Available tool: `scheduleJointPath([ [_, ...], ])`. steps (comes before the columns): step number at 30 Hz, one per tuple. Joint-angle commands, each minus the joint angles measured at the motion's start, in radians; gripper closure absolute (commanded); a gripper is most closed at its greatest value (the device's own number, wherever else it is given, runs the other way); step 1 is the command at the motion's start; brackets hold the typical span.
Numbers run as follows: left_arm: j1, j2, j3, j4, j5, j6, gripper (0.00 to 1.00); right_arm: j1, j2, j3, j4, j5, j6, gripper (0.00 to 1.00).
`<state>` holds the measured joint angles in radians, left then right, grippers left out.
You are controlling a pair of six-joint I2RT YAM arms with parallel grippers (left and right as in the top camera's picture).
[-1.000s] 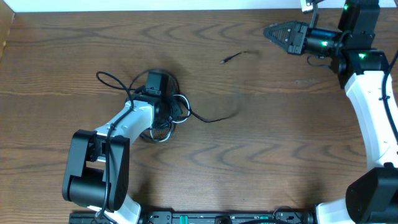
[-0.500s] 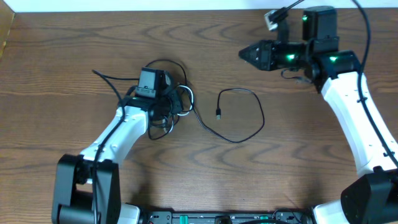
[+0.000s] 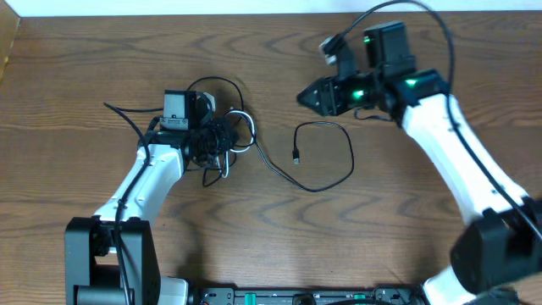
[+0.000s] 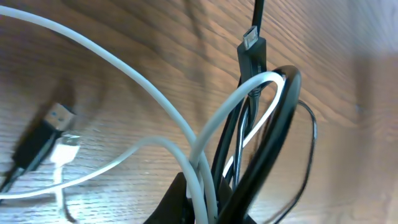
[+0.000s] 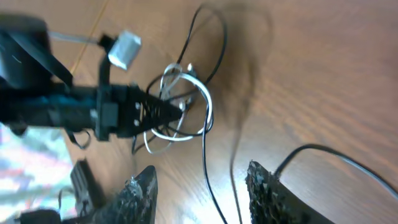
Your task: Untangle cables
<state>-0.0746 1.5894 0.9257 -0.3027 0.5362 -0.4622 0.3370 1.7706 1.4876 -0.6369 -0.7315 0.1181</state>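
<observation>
Left end effector [image 5: 179, 109] clamped on thin white cord [image 4: 199, 177] tangled with longer thin black cords [image 4: 250, 56] — at least three cords, on brown wooden worktop [image 3: 381, 241]. Right end effector [image 5: 202, 193] near black loop, fingers apart.

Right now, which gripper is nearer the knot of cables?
Left. The left gripper is buried in the knot of cables, pinching strands; the right gripper hangs open off to the side, touching nothing.

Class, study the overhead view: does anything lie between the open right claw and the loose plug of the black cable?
Nothing foreign does. Between the right claw and the plug there is only bare table and one strand of the black cable, the top of its own loop.
</observation>
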Motion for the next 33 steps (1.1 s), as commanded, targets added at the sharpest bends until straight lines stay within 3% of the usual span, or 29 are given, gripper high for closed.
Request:
scheduleJointPath([
  [1,0.002,-0.008,-0.005,0.001,0.065,0.029,0.92,0.029,0.075,0.014,0.003,-0.119,-0.076,0.57],
  [6,0.002,-0.008,-0.005,0.001,0.117,0.048,0.92,0.046,0.183,0.014,0.058,-0.225,-0.076,0.58],
  [11,0.002,-0.008,-0.005,0.001,0.195,0.048,0.92,0.048,0.276,0.014,0.188,-0.417,-0.066,0.66],
  [21,0.001,-0.008,-0.005,0.001,0.269,0.046,0.92,0.079,0.313,0.014,0.304,-0.391,-0.021,0.67],
  [33,0.002,-0.008,-0.005,0.002,0.291,0.046,0.92,0.141,0.313,0.014,0.262,-0.277,0.016,0.73],
])
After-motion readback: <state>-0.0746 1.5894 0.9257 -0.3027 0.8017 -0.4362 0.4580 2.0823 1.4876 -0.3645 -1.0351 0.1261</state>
